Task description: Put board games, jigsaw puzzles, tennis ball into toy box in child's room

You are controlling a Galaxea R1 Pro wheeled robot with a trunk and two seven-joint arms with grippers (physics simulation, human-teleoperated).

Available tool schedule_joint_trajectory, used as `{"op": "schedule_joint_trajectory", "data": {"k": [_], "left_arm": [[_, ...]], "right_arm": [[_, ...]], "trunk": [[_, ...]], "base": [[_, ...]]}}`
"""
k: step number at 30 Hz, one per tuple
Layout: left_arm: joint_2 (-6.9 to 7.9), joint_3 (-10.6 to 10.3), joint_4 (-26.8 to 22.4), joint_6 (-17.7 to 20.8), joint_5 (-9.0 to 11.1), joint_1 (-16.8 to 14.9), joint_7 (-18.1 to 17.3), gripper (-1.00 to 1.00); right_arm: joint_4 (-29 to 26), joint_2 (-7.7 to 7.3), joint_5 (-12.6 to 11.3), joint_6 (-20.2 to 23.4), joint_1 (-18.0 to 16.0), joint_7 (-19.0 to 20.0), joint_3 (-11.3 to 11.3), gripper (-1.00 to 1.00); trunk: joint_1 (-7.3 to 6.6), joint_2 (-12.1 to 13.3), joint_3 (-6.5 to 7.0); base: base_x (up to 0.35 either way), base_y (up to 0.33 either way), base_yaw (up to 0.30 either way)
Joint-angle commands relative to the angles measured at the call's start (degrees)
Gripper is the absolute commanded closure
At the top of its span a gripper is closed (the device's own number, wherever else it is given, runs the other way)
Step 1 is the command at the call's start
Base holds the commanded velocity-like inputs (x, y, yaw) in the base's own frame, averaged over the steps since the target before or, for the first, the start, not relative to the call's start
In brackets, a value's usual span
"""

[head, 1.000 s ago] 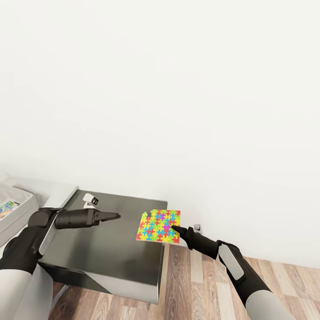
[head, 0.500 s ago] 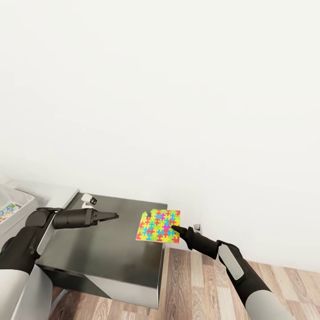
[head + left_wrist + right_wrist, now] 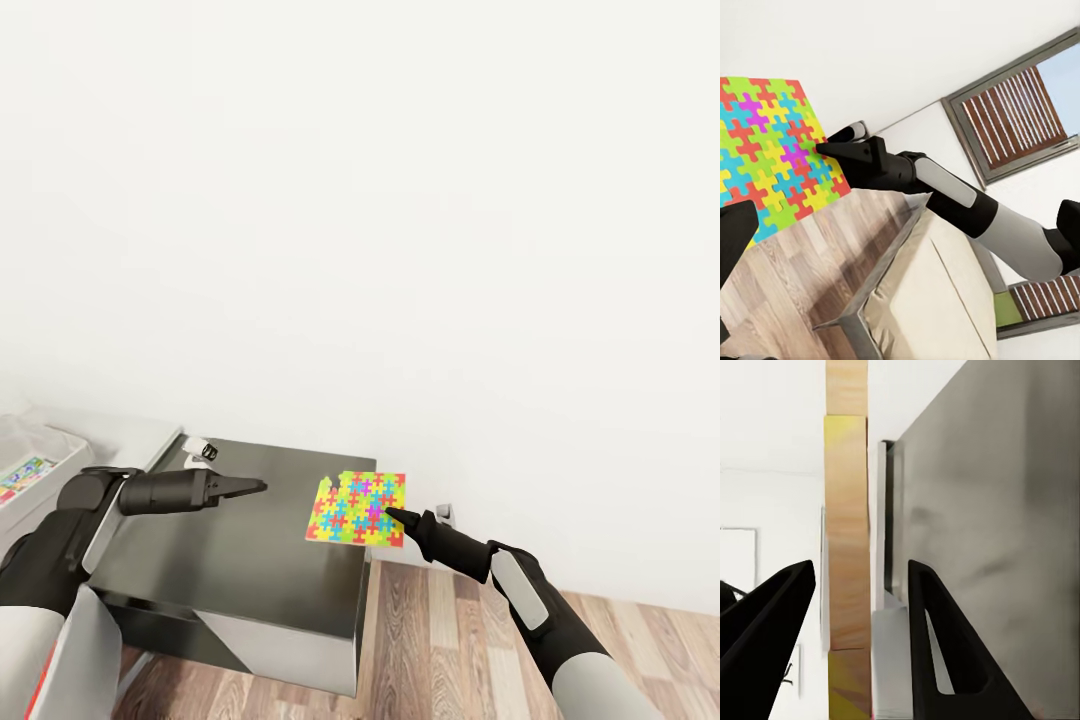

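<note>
vs 1 s ago: whole head view has slid, so camera/base moved, not the objects. toy box (image 3: 22, 470) has come slightly further into view from the left edge, a bit more of its rim and colourful printed content showing now. dark grey cabinet's left side sits slightly right of where it was. both arms and the puzzle keep the same pose relative to each other

jigsaw puzzle (image 3: 359, 508) is pinched at its near right corner by the right gripper (image 3: 390, 515), held in the air over the cabinet's right edge, near the white wall (image 3: 400, 250). board looks close to square, so no clear long axis; it lies nearly flat, patterned face up, far edge toward the wall, tilted a little. left wrist view has the same grip: right gripper tip (image 3: 825, 147) on the edge of the puzzle (image 3: 765, 150). right wrist view looks along the board's thin edge (image 3: 847, 570), tan with yellow bands, standing between the two dark fingers (image 3: 945, 660); a gap shows on each side there, so contact isn't readable from that view

left gripper (image 3: 262, 487) points right toward the puzzle, over the cabinet top, well apart from it, fingers wide open, nothing in them

wood-plank floor (image 3: 450, 640) to the right of the cabinet
</note>
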Motion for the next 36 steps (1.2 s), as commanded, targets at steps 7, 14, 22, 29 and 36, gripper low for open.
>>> {"op": "schedule_joint_trajectory", "data": {"k": [7,14,22,29,36], "left_arm": [[0.02,-0.02,0.06,0.67,0.1,-0.04,-0.19,-1.0],[-0.05,-0.02,0.08,0.62,0.1,-0.04,-0.18,-1.0],[-0.07,-0.02,0.08,0.62,0.1,-0.04,-0.18,-1.0],[-0.07,-0.04,0.08,0.61,0.1,-0.04,-0.18,-1.0],[-0.07,-0.04,0.08,0.61,0.1,-0.04,-0.18,-1.0]], "right_arm": [[-0.01,0.01,-0.26,0.16,-0.05,-0.05,0.12,1.0],[-0.01,-0.05,-0.26,0.16,-0.05,-0.05,0.12,1.0],[-0.01,-0.06,-0.26,0.14,-0.05,-0.05,0.12,1.0],[-0.01,-0.06,-0.26,0.1,-0.05,-0.05,0.12,1.0],[-0.01,-0.02,-0.23,0.07,-0.05,-0.05,0.12,1.0]], "trunk": [[0.01,-0.12,0.56],[0.01,-0.12,1.22],[0.01,-0.12,1.99],[0.01,-0.12,2.66],[0.01,-0.12,3.33]], "base": [[-0.1,0.0,0.0],[-0.006,0.0,0.0],[0.0,0.0,0.0],[0.0,0.0,0.0],[0.0,0.0,0.0]]}}
